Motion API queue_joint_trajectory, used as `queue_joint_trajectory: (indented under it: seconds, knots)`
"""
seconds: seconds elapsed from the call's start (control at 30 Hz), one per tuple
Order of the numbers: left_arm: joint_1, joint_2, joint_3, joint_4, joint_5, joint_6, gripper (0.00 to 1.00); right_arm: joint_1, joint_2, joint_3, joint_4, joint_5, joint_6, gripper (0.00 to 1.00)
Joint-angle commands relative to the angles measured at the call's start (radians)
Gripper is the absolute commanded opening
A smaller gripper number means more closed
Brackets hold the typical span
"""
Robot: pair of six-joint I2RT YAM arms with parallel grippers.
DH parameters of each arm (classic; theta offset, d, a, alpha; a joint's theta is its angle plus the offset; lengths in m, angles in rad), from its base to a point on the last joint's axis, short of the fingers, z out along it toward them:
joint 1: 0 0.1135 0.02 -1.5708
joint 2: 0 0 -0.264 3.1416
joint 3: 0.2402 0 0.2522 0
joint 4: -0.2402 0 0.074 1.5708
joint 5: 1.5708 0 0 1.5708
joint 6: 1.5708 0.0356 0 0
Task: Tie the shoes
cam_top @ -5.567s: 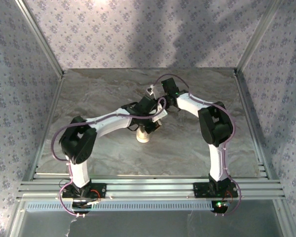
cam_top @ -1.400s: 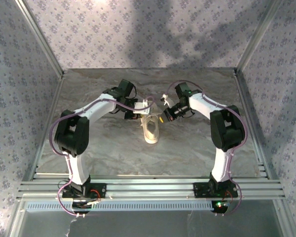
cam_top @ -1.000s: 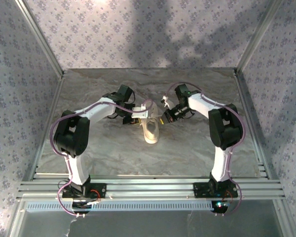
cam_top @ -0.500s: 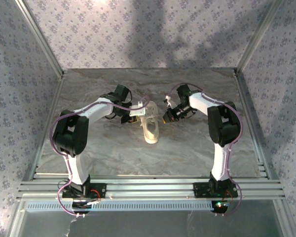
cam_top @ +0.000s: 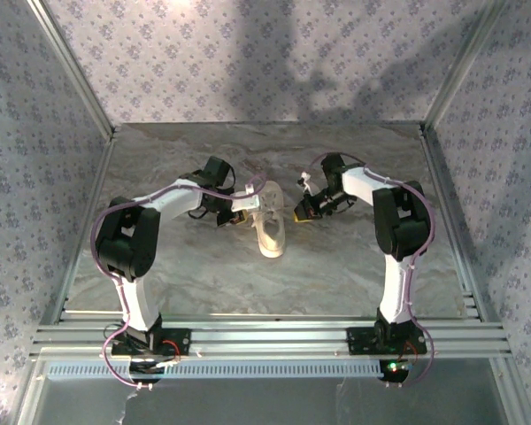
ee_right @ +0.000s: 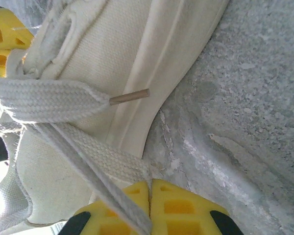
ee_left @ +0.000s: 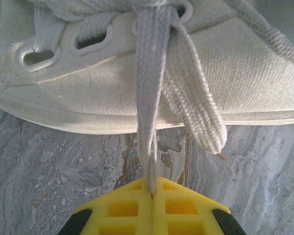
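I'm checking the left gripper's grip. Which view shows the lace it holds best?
Left wrist: the lace runs taut from the shoe into the shut left gripper. From the top, that gripper sits beside the shoe, lace too thin to make out. The right wrist shows the right gripper pinching the other lace.

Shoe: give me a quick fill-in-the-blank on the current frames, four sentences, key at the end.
1. The left gripper is ____ on a lace of the sneaker.
2. The right gripper is likewise closed on a ____.
3. The fingers of both grippers are coloured ____.
4. In the top view, the sneaker lies ____ the two grippers.

Missing words: shut; lace; yellow; between.
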Motion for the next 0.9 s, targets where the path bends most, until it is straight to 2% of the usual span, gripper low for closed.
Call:
queue_joint_trajectory:
  seconds: [0.0, 0.87]
  knots:
    - [0.031, 0.001, -0.030, -0.078, -0.073, -0.020, 0.00, -0.042, 0.039, -0.016, -0.028, 0.043, 0.023, 0.00]
    - [0.051, -0.056, -0.131, -0.025, -0.110, -0.070, 0.00, -0.048, 0.052, -0.052, -0.033, 0.149, 0.053, 0.00]
